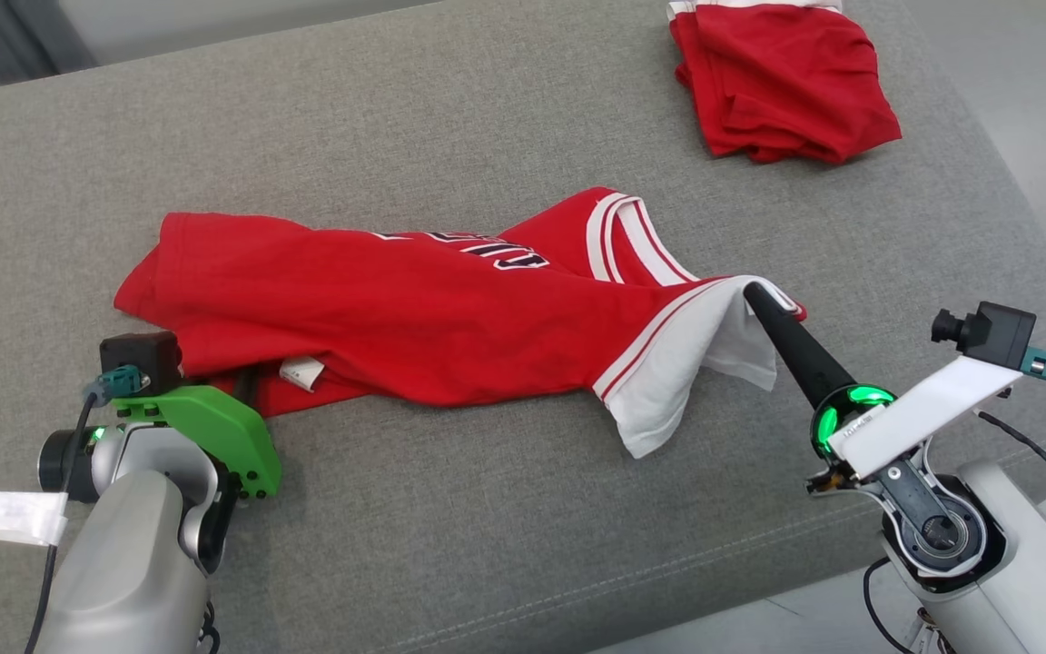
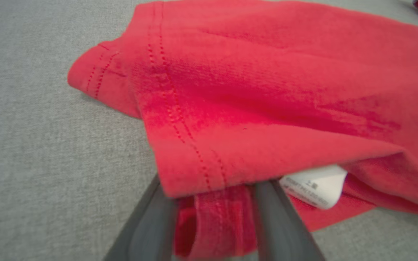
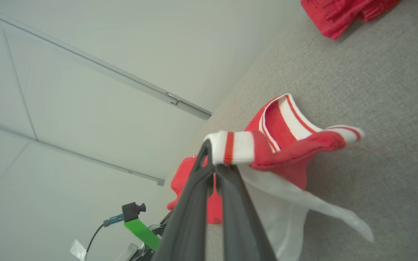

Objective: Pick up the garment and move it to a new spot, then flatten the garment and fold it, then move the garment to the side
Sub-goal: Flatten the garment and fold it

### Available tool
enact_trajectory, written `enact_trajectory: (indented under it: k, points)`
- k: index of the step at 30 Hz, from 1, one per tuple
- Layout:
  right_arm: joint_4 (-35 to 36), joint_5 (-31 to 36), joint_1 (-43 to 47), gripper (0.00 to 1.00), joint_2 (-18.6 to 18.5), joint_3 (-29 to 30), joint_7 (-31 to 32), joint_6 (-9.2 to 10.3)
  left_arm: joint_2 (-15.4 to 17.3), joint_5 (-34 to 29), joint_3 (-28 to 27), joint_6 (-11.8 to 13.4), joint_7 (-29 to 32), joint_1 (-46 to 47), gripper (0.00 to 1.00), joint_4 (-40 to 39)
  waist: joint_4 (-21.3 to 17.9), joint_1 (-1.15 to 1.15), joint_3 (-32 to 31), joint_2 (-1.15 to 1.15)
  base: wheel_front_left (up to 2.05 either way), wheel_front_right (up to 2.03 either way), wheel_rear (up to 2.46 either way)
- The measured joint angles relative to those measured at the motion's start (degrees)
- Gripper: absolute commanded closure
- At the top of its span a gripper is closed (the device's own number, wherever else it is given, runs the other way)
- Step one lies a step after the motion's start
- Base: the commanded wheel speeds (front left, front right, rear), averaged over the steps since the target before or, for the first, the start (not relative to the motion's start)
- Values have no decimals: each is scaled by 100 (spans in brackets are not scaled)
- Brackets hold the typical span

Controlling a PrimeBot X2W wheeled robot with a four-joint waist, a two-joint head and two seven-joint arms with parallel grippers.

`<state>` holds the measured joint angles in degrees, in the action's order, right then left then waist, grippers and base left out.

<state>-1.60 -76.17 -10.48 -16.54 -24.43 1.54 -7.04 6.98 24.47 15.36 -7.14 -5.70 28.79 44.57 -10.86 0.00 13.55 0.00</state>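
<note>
**Red jersey clenched at one end, straddled at the other**

The red jersey point(image 1: 414, 318) is laid crumpled across the middle of the grey upholstered seat point(image 1: 487, 563). Its hem end is turned toward the seat's left edge and its white-trimmed shoulder end toward the right edge. Black-and-white lettering point(image 1: 478, 247) is partly shown on its upper face.

The right gripper point(image 1: 753, 291) is clenched on the striped white-and-red trim point(image 3: 230, 146) at the shoulder end. In the right wrist view its two dark fingers point(image 3: 191, 203) are pressed together with no gap at the tips, and the trim band is draped over them. That corner is held off the seat, and the white sleeve is seen hanging below it.

The left gripper point(image 2: 212, 192) is placed at the hem end, close to the seat's near edge. In the left wrist view its fingers point(image 2: 151, 224) are held apart, a bunched lower layer of red cloth is seen between them, and the stitched hem point(image 2: 191, 145) is spread over their tips. The cloth is not yet pinched, merely straddled. A white care label point(image 2: 314, 188) is exposed between the layers, just beside the finger at that view's right.

A second red garment point(image 1: 782, 82), folded and edged in white, is set at the seat's far right corner, well apart from the jersey.
</note>
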Motion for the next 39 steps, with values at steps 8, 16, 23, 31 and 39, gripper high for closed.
enact_trajectory:
  k: [8,16,23,31,39]
  points:
    - [-58,1,-3,100,8,-33,-58,0,8,77,204,0,-337,34,100,54,56,0,-43,0,0,0,0]
    - [-149,-9,10,100,-38,0,-192,0,90,297,416,0,-647,20,100,-193,159,0,-227,0,0,0,0]
    - [-178,-20,25,100,-146,133,-350,0,94,456,701,-20,-700,-266,100,-417,343,0,-392,0,0,0,0]
    - [-168,-52,40,100,-197,436,-689,-1,109,1058,511,-25,-805,-406,100,-1017,579,0,-614,0,0,0,0]
    - [-670,-40,421,100,-398,-79,-220,0,191,1133,1188,-26,-342,-1202,100,-714,788,0,-704,0,0,0,0]
